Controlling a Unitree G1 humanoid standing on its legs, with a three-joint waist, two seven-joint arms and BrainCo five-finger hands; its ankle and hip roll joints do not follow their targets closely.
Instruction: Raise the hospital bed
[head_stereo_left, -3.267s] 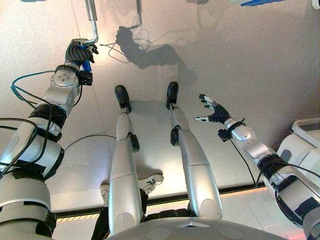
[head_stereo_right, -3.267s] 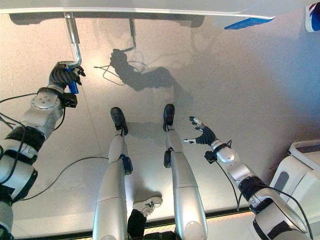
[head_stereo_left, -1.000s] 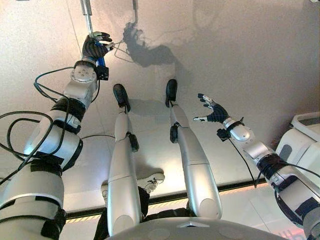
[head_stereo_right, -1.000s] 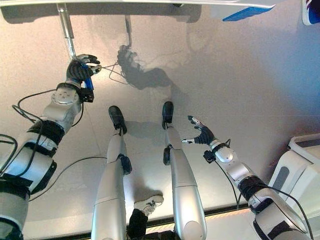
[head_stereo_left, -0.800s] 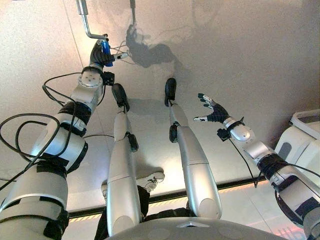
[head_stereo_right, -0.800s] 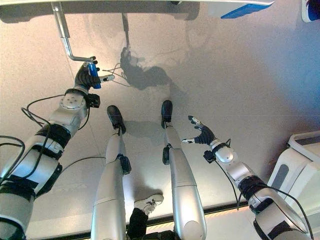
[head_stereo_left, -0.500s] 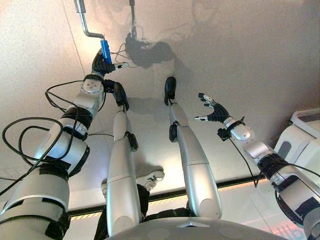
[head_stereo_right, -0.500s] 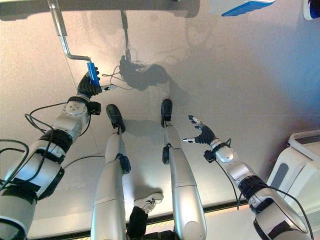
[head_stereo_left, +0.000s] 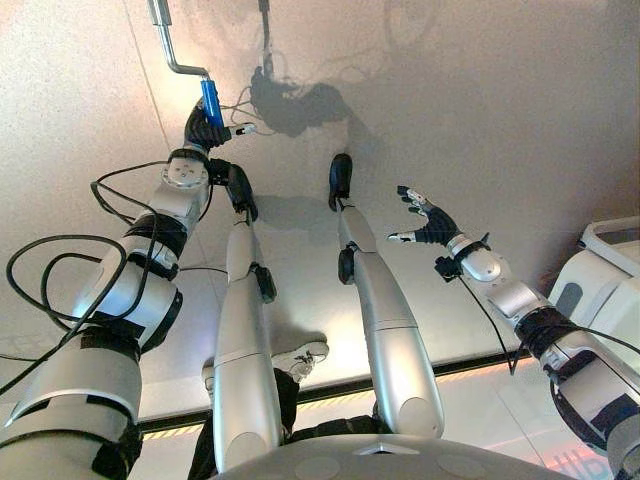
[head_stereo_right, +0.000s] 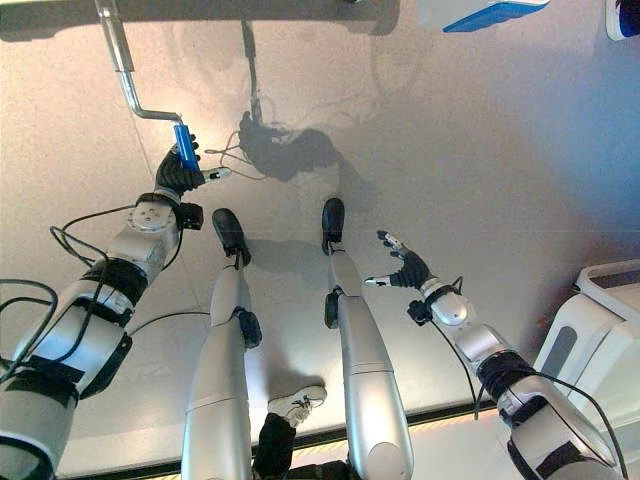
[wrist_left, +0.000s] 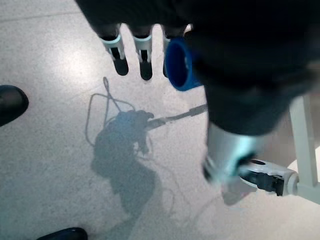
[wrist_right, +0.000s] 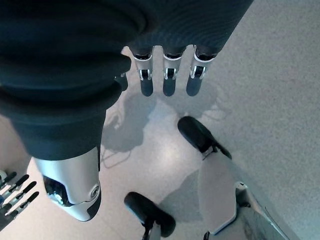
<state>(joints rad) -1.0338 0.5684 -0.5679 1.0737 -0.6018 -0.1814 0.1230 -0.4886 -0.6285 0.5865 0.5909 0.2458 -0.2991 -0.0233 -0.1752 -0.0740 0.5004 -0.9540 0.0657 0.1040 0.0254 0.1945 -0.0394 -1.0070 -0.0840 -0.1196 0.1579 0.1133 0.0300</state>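
My left hand (head_stereo_right: 178, 176) is open at the lower end of the blue grip (head_stereo_right: 184, 144) on the bent metal crank (head_stereo_right: 127, 75) — the crank runs up to the hospital bed frame (head_stereo_right: 200, 12) at the far edge, above the pale floor (head_stereo_right: 480, 160). In the left wrist view the blue grip's end sits against my palm. My right hand (head_stereo_right: 405, 268) hangs free over the floor — fingers spread, holding nothing. I can read no writing anywhere.
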